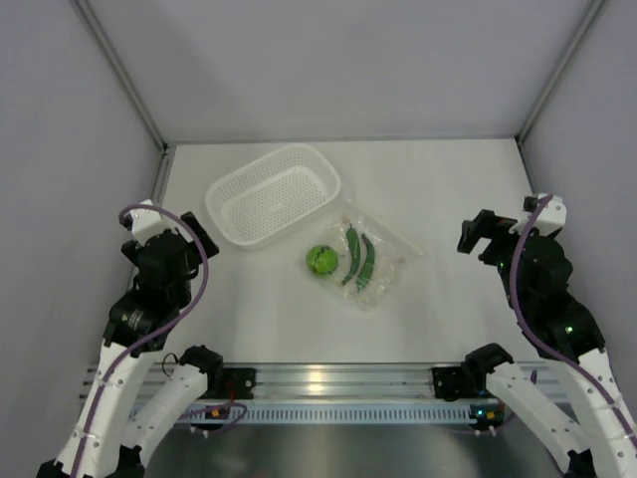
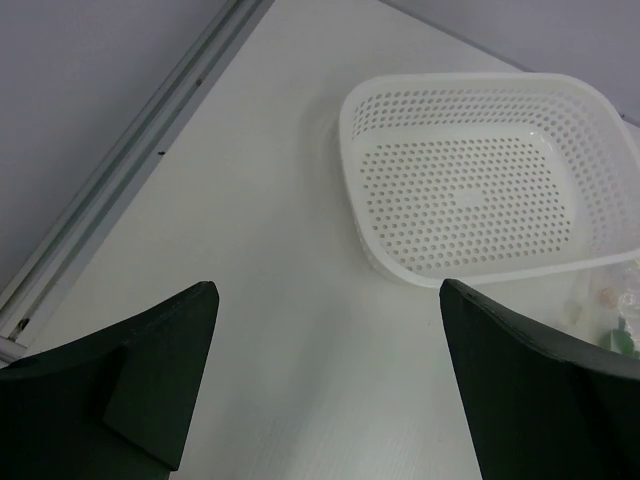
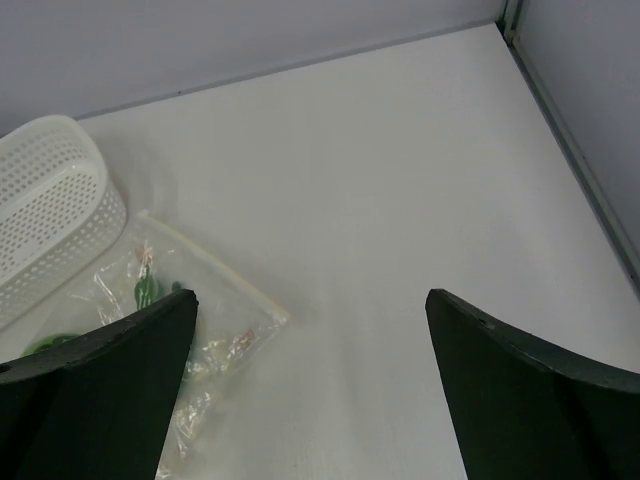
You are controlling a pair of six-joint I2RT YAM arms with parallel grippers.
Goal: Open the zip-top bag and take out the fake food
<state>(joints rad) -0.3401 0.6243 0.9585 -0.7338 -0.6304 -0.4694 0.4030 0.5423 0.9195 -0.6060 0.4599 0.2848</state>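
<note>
The zip-top bag [image 1: 373, 261] lies flat on the table's middle, just right of the basket. Two dark green pods [image 1: 358, 257] lie inside it. The lime-green ball [image 1: 320, 261] sits at the bag's left edge; I cannot tell whether it is inside. My left gripper [image 1: 202, 237] is open and empty, left of the basket, well away from the bag. My right gripper [image 1: 480, 237] is open and empty, right of the bag. In the right wrist view the bag [image 3: 215, 330] lies ahead left of the open gripper [image 3: 310, 390]. In the left wrist view the gripper [image 2: 330, 380] is open over bare table.
A white perforated basket [image 1: 274, 194] stands empty at the back, touching the bag's far corner; it also shows in the left wrist view [image 2: 480, 180]. Grey walls enclose the table on three sides. A metal rail [image 1: 338, 383] runs along the near edge.
</note>
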